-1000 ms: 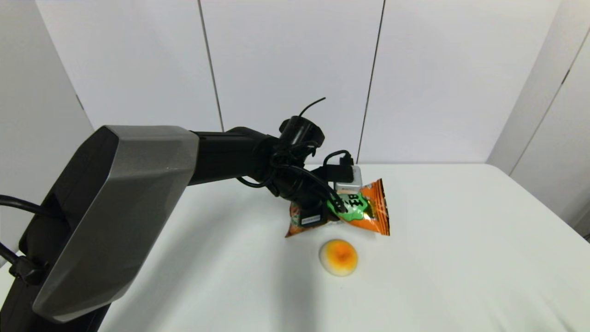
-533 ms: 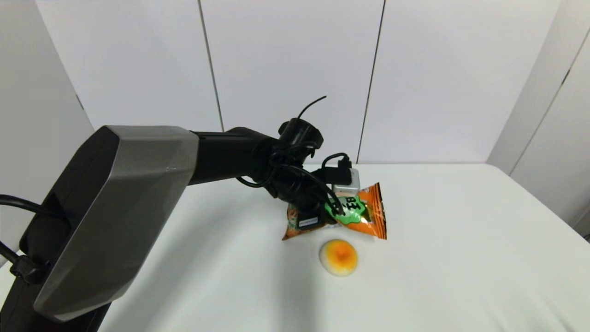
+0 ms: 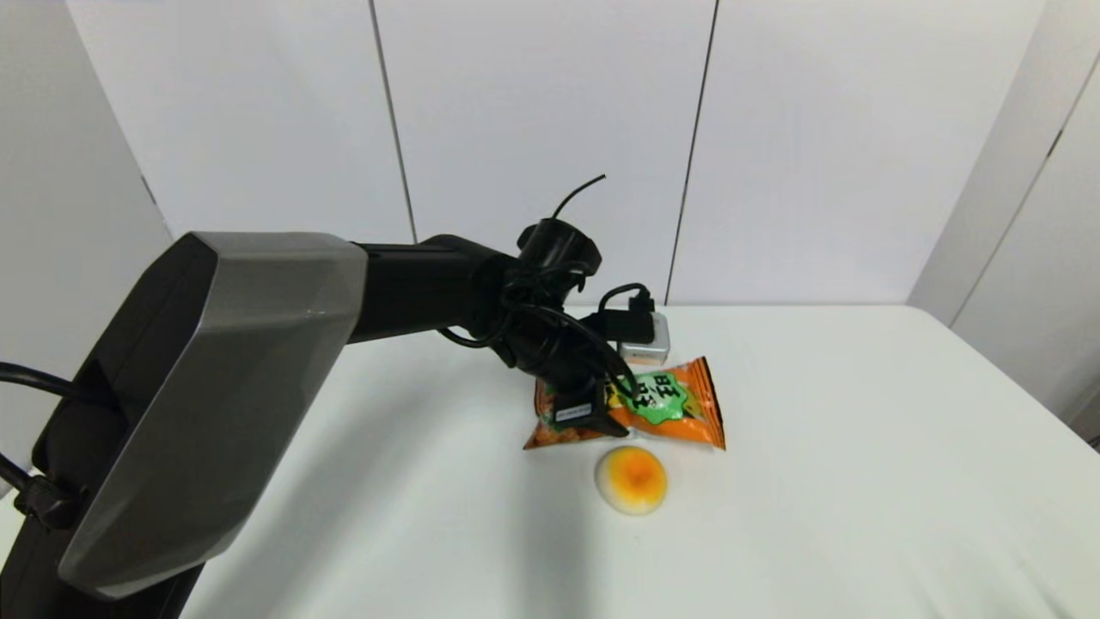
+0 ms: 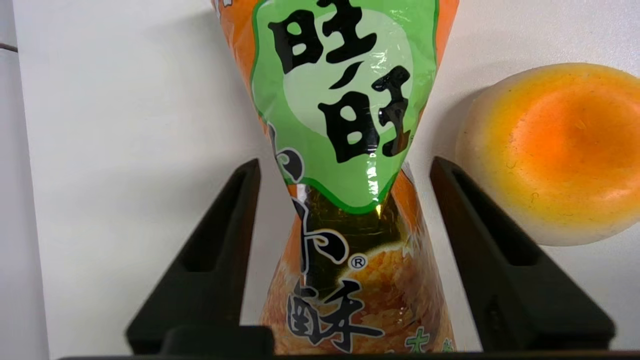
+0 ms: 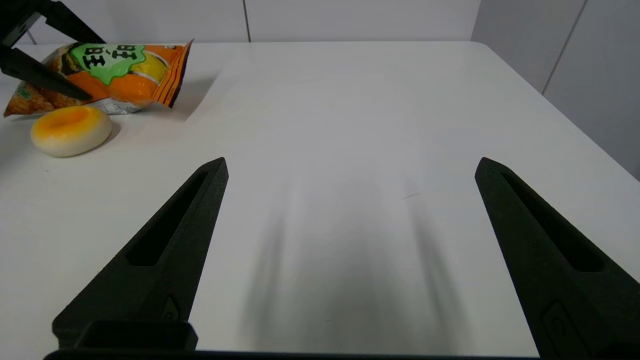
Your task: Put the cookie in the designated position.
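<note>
My left gripper [image 4: 345,210] sits over the middle of the worktop [image 3: 859,481], its two black fingers [image 4: 220,240] spread to either side of the cookie [image 4: 345,125], with a gap showing between each finger and the packet's pinched waist. The cookie is one glossy orange packet, pillow-shaped, with a green label carrying bold black Chinese characters and a picture of brown snack pieces on its lower part (the film throws bright reflections). In the head view the cookie [image 3: 670,404] lies on the worktop, one end under the left gripper [image 3: 593,413]. Just beside it, towards me, rests one small round dome [image 3: 632,479], white at the rim and yellow-orange at the centre; from the right wrist view the two look nearly touching. My right gripper [image 5: 350,200] hovers well apart over bare worktop, fingers spread wide, holding nothing. I count one packet, one dome, two grippers.
</note>
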`<state>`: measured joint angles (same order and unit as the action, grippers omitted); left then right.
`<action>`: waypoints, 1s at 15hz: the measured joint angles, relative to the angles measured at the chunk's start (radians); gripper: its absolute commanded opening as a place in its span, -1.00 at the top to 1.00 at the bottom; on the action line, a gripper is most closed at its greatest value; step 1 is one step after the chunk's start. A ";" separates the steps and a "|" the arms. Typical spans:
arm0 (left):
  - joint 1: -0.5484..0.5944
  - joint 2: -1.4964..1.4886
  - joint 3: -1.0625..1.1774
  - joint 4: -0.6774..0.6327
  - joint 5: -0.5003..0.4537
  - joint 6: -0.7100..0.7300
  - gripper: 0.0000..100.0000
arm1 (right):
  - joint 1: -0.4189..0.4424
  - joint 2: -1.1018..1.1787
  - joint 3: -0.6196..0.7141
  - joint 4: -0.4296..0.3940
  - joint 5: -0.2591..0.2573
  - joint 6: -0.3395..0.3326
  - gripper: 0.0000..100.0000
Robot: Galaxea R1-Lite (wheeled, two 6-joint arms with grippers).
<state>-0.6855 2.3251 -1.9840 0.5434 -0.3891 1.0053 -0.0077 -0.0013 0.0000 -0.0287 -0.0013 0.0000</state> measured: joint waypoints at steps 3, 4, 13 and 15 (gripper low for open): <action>0.012 -0.031 0.000 0.010 0.000 0.001 -1.00 | 0.000 0.000 0.000 0.000 0.000 0.000 -1.00; 0.020 -0.050 0.000 0.022 0.000 0.000 -1.00 | 0.000 0.000 0.000 0.000 0.000 0.000 -1.00; 0.090 -0.417 0.074 0.129 0.003 -0.141 -1.00 | 0.000 0.000 0.000 0.000 0.000 0.000 -1.00; 0.101 -0.518 0.113 0.131 0.003 -0.219 -1.00 | 0.000 0.000 0.000 0.000 0.000 0.000 -1.00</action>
<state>-0.5840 1.8068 -1.8713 0.6745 -0.3866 0.7866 -0.0077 -0.0013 0.0000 -0.0283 -0.0017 0.0000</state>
